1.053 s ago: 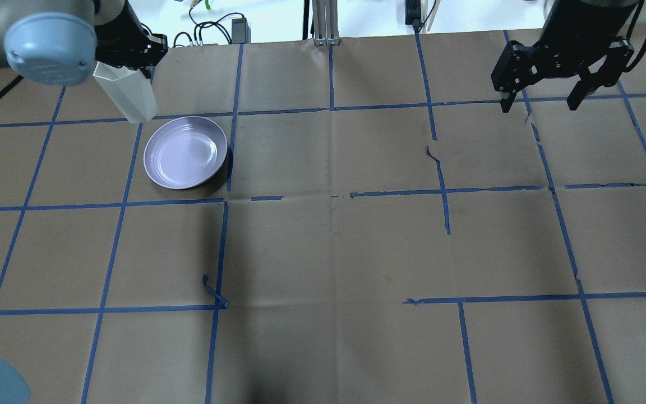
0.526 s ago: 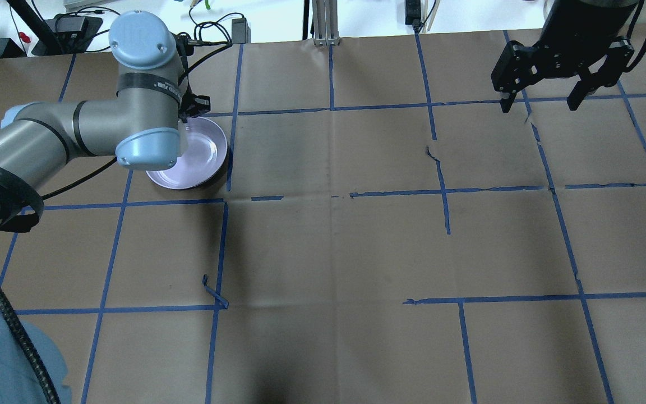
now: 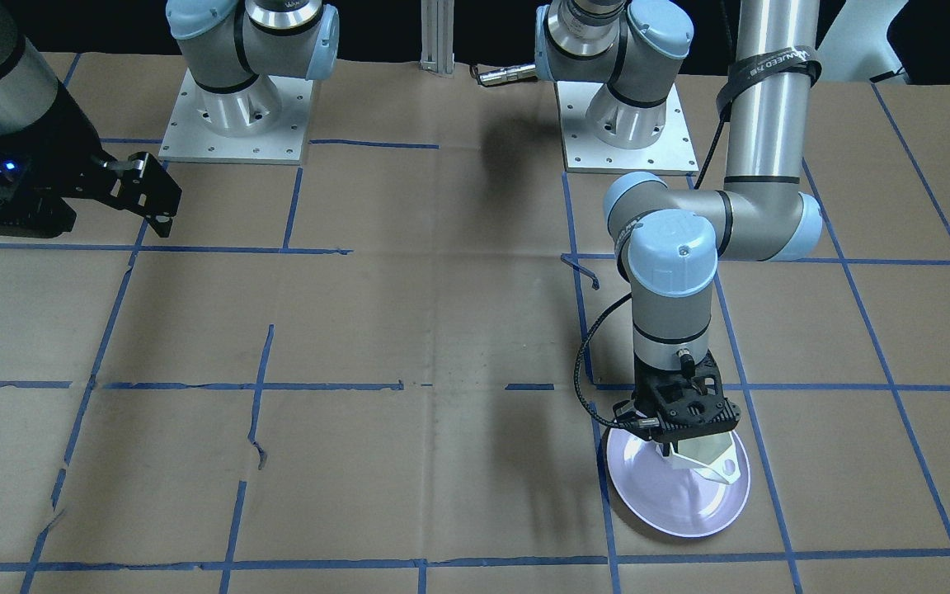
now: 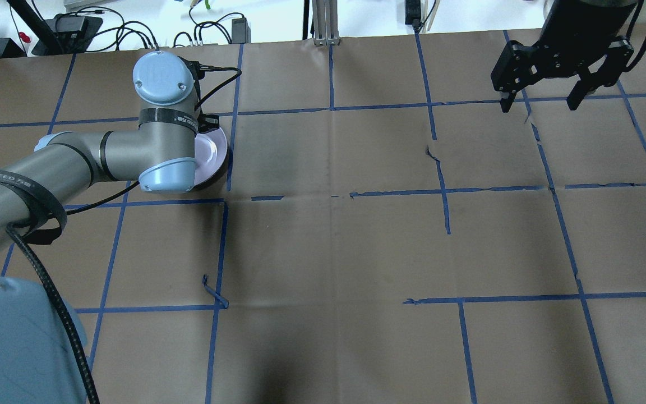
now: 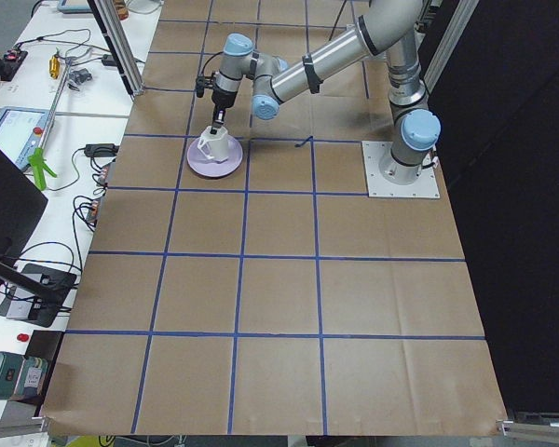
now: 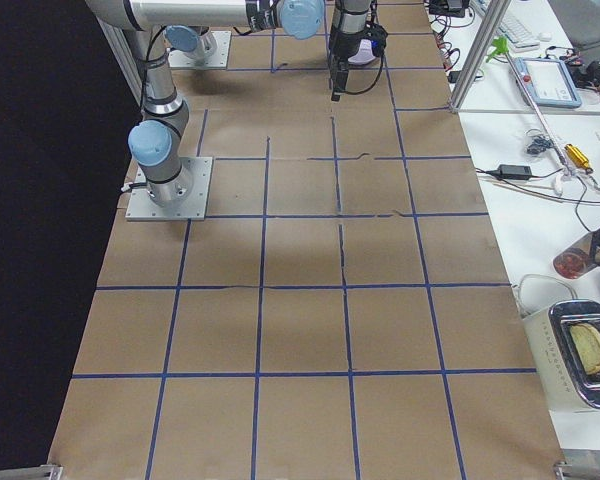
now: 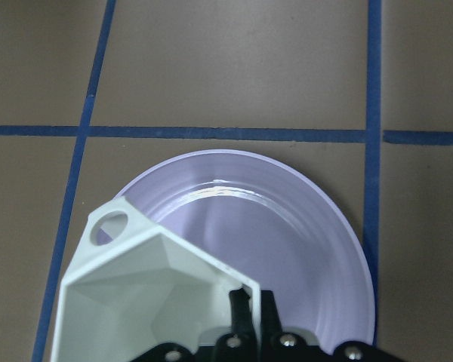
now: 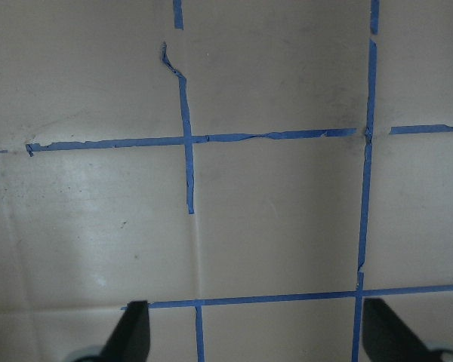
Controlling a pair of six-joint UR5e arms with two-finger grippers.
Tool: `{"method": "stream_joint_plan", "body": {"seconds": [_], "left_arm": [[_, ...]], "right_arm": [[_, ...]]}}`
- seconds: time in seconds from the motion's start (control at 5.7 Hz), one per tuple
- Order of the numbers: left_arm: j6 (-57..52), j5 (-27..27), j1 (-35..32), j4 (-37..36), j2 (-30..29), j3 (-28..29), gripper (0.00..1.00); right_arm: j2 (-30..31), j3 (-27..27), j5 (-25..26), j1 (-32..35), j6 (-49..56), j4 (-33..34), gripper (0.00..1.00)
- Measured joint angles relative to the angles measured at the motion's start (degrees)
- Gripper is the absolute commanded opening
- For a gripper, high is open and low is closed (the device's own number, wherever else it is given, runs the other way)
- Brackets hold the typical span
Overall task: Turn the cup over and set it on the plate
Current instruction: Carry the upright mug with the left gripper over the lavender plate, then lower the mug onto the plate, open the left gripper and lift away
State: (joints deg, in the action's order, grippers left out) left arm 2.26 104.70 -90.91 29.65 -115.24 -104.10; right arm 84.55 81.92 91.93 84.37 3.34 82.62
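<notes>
The white faceted cup (image 7: 136,294) is held by its rim in my left gripper (image 3: 681,422), mouth up toward the wrist camera, handle (image 7: 109,226) pointing away. It hangs over the lavender plate (image 7: 287,241), low above it or on it; I cannot tell whether they touch. The cup (image 3: 710,458) and plate (image 3: 677,495) also show in the front view, and in the left view the cup (image 5: 212,146) shows over the plate (image 5: 214,165). In the overhead view my left arm hides the cup and most of the plate (image 4: 212,154). My right gripper (image 4: 540,105) is open and empty, high at the far right.
Brown paper with a blue tape grid covers the table (image 4: 334,247). A loose curl of tape (image 4: 213,292) sticks up in front of the plate. Cables and power supplies (image 4: 211,28) lie beyond the far edge. Both arm bases (image 3: 232,107) stand at the robot's side.
My left arm has lowered the cup from high above the plate. The right arm has not moved.
</notes>
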Motion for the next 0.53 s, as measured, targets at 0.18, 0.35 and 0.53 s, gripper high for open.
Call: {"method": "stream_joint_plan", "body": {"seconds": [0.18,0.35,0.53], "left_arm": [[-0.02,0.03,-0.02,-0.03,-0.31,-0.15,0.84],[0.04,-0.18,0.01,0.05,-0.51,-0.17,0.98],[0.06,-0.35,0.06,0.26,-0.27,0.03,0.98]], "right_arm": [[0.0,0.0,0.0,0.0,0.0,0.0,1.0],[0.0,0.0,0.0,0.0,0.0,0.0,1.0],[0.0,0.0,0.0,0.0,0.0,0.0,1.0]]}}
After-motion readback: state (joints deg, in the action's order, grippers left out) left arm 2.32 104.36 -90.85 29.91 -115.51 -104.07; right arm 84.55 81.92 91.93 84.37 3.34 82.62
